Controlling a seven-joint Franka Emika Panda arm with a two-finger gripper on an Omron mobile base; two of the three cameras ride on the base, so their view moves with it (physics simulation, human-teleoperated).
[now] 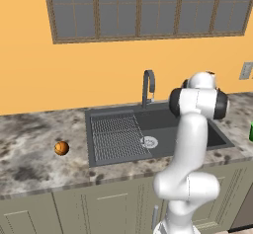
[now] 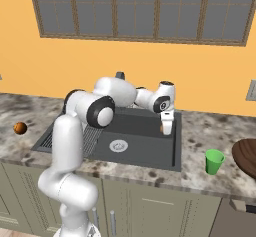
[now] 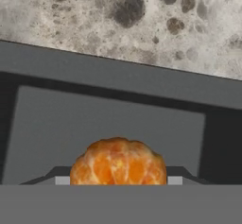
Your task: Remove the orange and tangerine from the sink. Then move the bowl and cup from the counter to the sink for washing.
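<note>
The gripper (image 2: 166, 129) clasps a peeled-looking orange fruit (image 3: 118, 161) between its fingers, over the right end of the sink (image 2: 145, 146). Another fruit (image 1: 61, 148) already lies on the counter (image 1: 34, 154) left of the basin. Fruit removal is the step in hand; next, carry this fruit over the rim onto the counter. The cup (image 2: 214, 161) and bowl (image 2: 246, 156) wait at right.

We see a glossy white arm (image 2: 67, 146) of rounded segments, with dark bands at its joints.
</note>
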